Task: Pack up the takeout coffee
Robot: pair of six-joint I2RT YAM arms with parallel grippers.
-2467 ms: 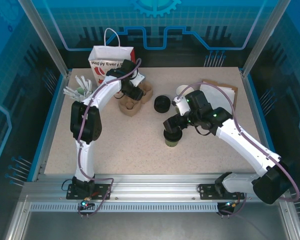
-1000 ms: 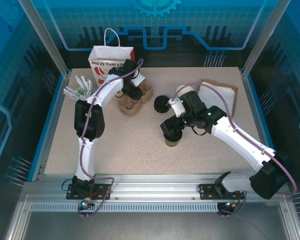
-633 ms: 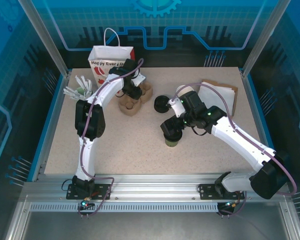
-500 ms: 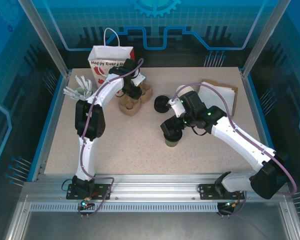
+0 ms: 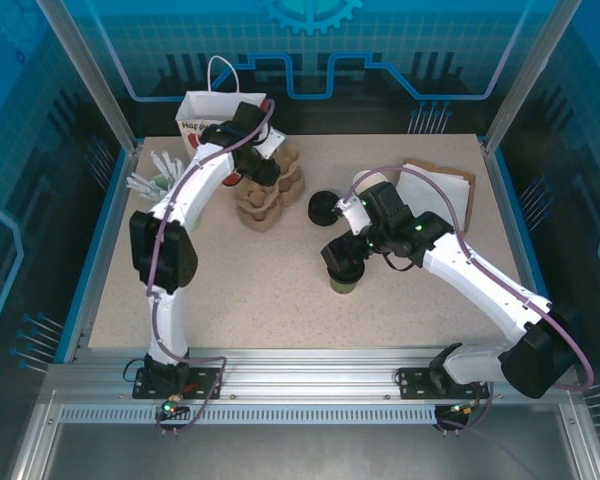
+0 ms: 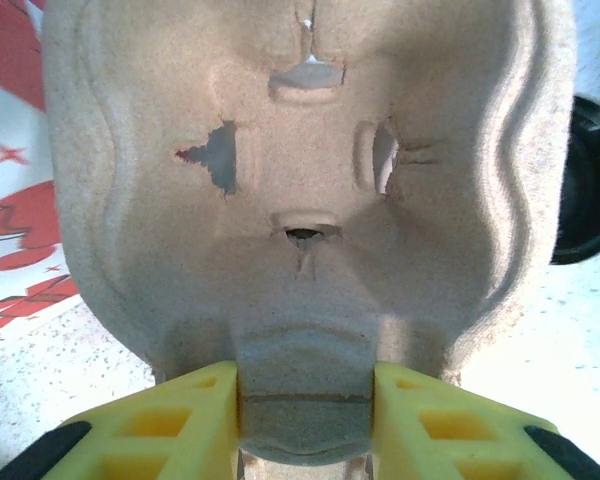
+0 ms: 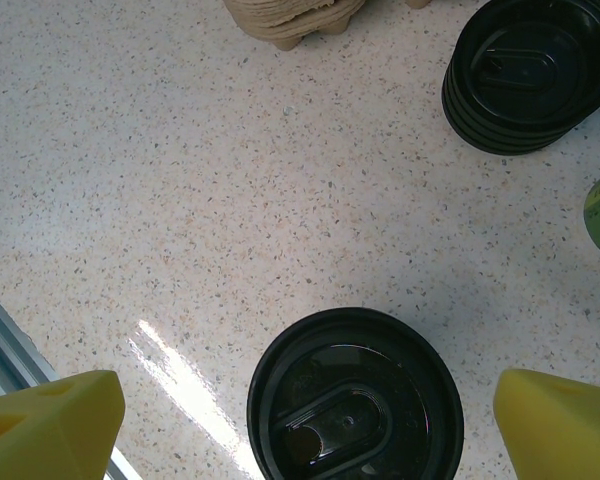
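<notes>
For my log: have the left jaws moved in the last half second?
Yes. The left jaws moved toward the white paper bag, holding a brown pulp cup carrier.

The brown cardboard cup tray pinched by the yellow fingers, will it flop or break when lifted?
Probably stiff: the brown moulded-pulp cup tray has deep ribs and curved walls. It looks light, thin fibre with holes. The left gripper pinches one narrow tab, so that spot might bend or tear.

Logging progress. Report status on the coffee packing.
Left gripper shut on pulp carrier. Right gripper open over lidded coffee cup, not gripping. Lid stack stands apart.
</notes>
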